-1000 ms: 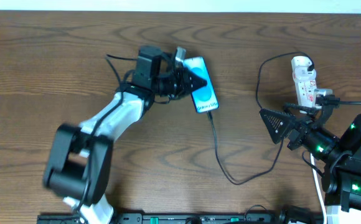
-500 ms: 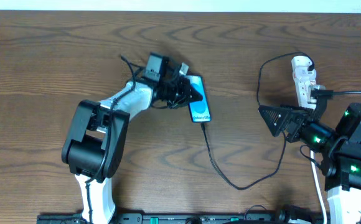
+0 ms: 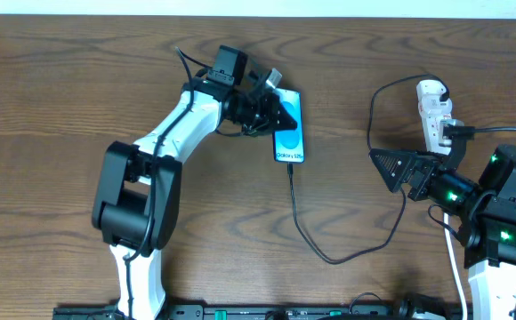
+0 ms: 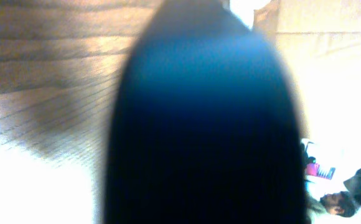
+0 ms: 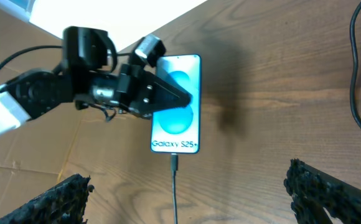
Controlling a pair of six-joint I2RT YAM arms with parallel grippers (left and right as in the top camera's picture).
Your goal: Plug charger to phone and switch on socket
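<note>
Two arms; only the switch step looks undone.

Overhead: socket (image 3: 434, 111) lies beyond right end effector (image 3: 390, 171), toward far table (image 3: 62, 89) edge, long axis near-to-far. Right arm far nearer, fingers apart, bare wood around. Phone (image 3: 292, 133) held above mid-table in left end effector (image 3: 271, 111). Charger (image 3: 333, 260) loops from phone's near end toward socket.

Left wrist: dark blur only.

Right wrist: camera faces phone, socket out of frame. Charger tip meets phone's lower edge, seemingly seated.
</note>
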